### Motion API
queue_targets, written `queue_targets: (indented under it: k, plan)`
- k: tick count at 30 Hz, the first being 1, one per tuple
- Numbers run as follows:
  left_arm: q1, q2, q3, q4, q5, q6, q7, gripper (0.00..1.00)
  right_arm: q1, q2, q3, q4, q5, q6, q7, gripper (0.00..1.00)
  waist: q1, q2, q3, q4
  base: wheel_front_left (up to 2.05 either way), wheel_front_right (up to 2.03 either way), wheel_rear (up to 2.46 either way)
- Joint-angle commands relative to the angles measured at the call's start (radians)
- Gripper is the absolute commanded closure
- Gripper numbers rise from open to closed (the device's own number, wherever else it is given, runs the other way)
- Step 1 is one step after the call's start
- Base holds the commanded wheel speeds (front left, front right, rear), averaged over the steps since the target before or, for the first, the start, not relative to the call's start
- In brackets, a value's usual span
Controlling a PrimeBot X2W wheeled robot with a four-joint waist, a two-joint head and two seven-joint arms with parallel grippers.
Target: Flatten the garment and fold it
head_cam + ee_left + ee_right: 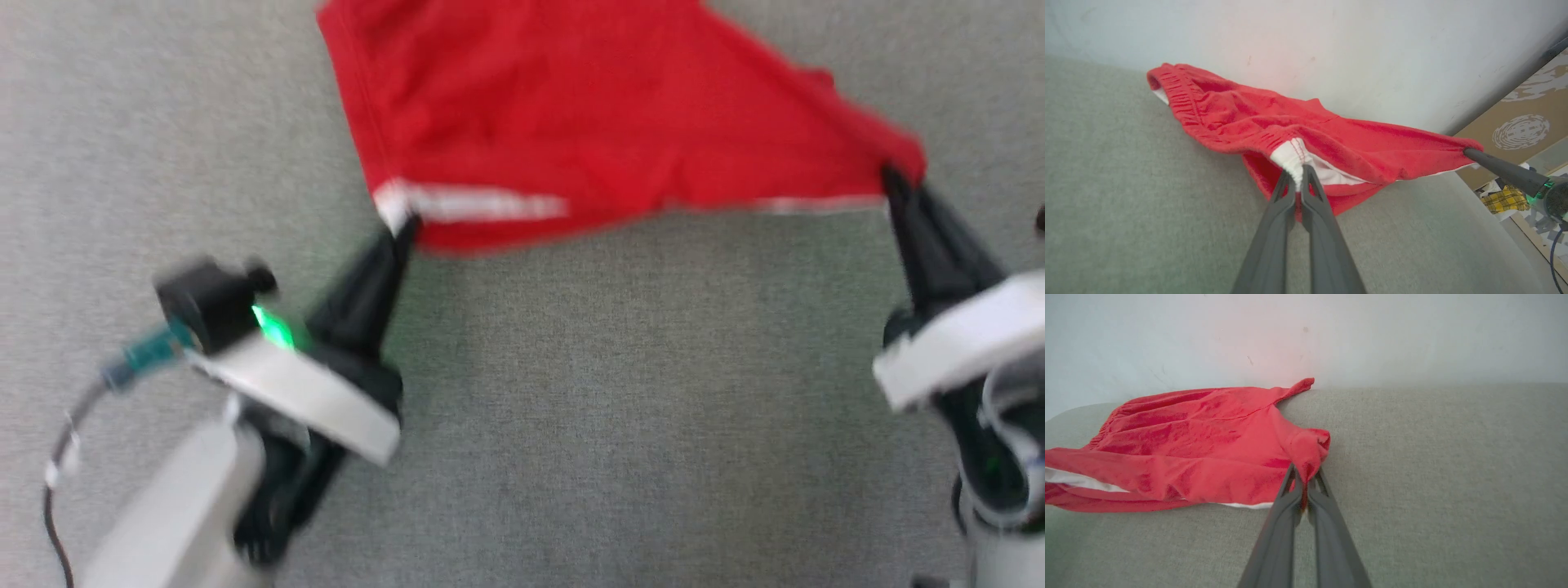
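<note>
garment (588, 122) on surface (571, 408), wall (1412, 335) behind

Red garment (1241, 118), white trim (1290, 157) tight in left gripper (1299, 174), far corner in right gripper (1469, 152)

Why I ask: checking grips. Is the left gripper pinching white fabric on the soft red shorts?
Yes, the left gripper clamps the soft red shorts at white trim.

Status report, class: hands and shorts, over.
Left hand shut on shorts at white trim. Right hand shut on opposite corner. Shorts stretched between. Wall close behind.
</note>
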Motion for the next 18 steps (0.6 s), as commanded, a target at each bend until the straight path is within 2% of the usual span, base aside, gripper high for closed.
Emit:
queue_targets:
  k: [1, 8, 13, 18]
  plan:
    - [0.022, 0.010, -0.005, -0.010, -0.003, 0.006, 0.002, 1.00, 0.018, 0.004, -0.004, -0.009, 0.009, -0.001, 0.002, 1.00, 0.0004, 0.0000, -0.079, 0.015, 0.00, 0.00, 0.00]
    - [0.214, 0.060, -0.072, -0.020, -0.016, 0.037, 0.054, 1.00, 0.220, 0.013, -0.016, -0.042, 0.059, -0.001, 0.071, 1.00, 0.0004, 0.0000, -0.184, 0.023, 0.00, 0.00, 0.00]
    - [0.308, 0.077, -0.102, -0.034, -0.053, 0.049, 0.093, 1.00, 0.355, 0.010, -0.030, -0.066, 0.084, -0.001, 0.177, 1.00, 0.0004, 0.0000, -0.254, 0.031, 0.00, 0.00, 0.00]
    - [0.397, 0.119, -0.119, -0.069, -0.079, 0.068, 0.129, 1.00, 0.473, 0.012, -0.081, -0.093, 0.102, -0.001, 0.265, 1.00, 0.0004, 0.0000, -0.315, 0.031, 0.00, 0.00, 0.00]
